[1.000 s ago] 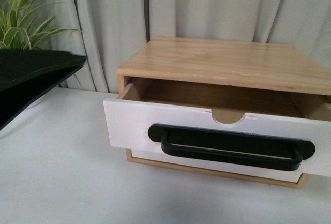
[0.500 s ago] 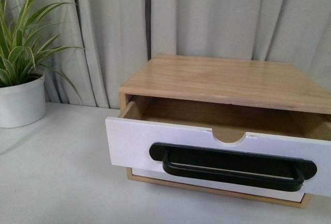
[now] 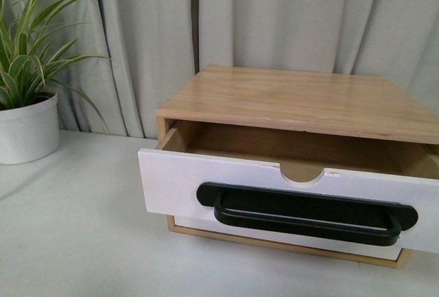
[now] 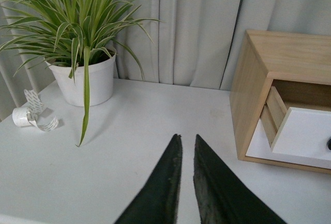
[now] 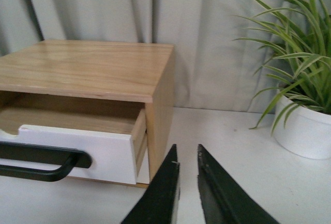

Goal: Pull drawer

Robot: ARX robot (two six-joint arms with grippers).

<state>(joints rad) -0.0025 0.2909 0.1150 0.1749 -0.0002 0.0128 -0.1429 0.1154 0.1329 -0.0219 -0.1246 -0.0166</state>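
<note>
The drawer (image 3: 274,194) stands pulled partway out of the light-wood cabinet (image 3: 302,98). Its white front carries a long black bar handle (image 3: 305,213) under a semicircular notch (image 3: 302,171). Neither arm shows in the front view. My left gripper (image 4: 187,140) is open and empty, above the white table to the left of the cabinet (image 4: 253,89); the drawer (image 4: 305,136) juts out there. My right gripper (image 5: 186,153) is open and empty, just off the cabinet's right side, near the drawer (image 5: 77,151) and handle (image 5: 41,164).
A spider plant in a white pot (image 3: 26,129) stands at the back left; it also appears as plant (image 4: 83,74). Another potted plant (image 5: 305,125) stands right of the cabinet. A roll of tape (image 4: 31,115) lies near the left pot. Grey curtains (image 3: 274,16) hang behind.
A black arm part that covered the left of the front view one second ago is gone, uncovering the plant. The view shifted slightly; the drawer stays equally open.
</note>
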